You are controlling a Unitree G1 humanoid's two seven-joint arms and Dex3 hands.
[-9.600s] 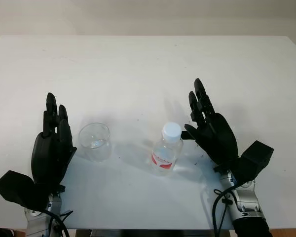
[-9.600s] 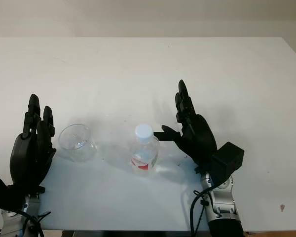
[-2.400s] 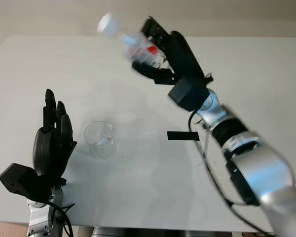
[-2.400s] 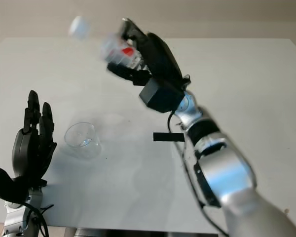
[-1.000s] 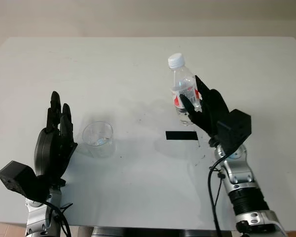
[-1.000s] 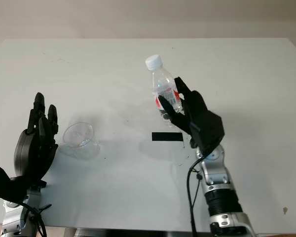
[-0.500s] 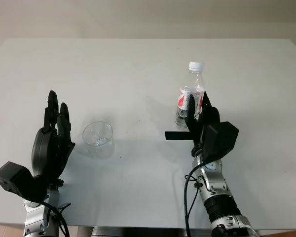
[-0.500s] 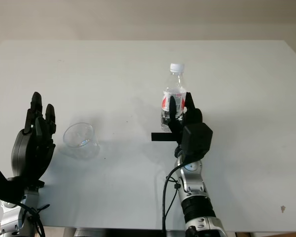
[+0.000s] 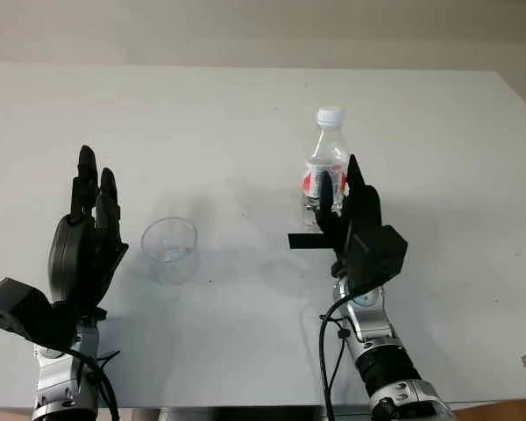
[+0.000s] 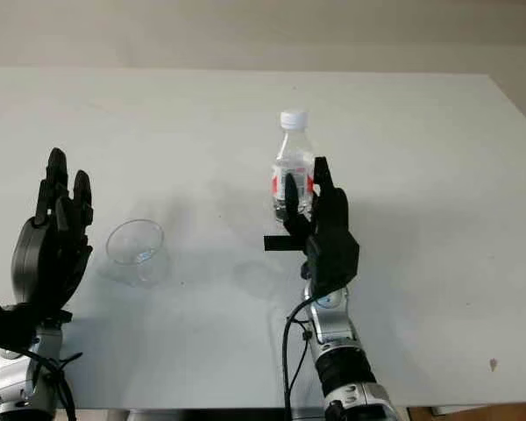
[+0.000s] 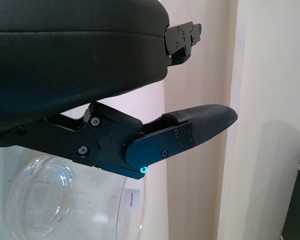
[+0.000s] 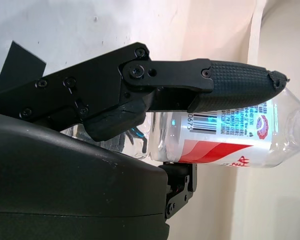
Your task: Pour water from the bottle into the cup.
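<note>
— Where is the bottle (image 9: pixel 327 167) right now?

— Upright in my right hand (image 9: pixel 351 219), my fingers (image 12: pixel 230 86) wrapped round its labelled body. Its white cap (image 9: pixel 330 115) is on. I cannot tell whether its base touches the desk (image 9: pixel 245 123) or hangs just above it. A small black strip (image 9: pixel 302 240) lies on the desk just beside the bottle, on the near side.

— And the cup (image 9: pixel 169 249)?

— Well apart from the bottle, off to its left, standing upright on the desk. Some drops show at its bottom; how much water it holds I cannot judge. My left hand (image 9: pixel 83 250) is open and holds nothing, just beside the cup on the side away from the bottle.

— So which step are you at?

— I would say the bottle is being set down, or held ready beside its resting place. With the cap on, nothing can pour as things stand.

— What does the next move call for?

— Either loosening my right hand and drawing it off without tipping the bottle, or, if pouring remains, taking the cap off, carrying the bottle over to the cup and tilting its neck above the rim.
</note>
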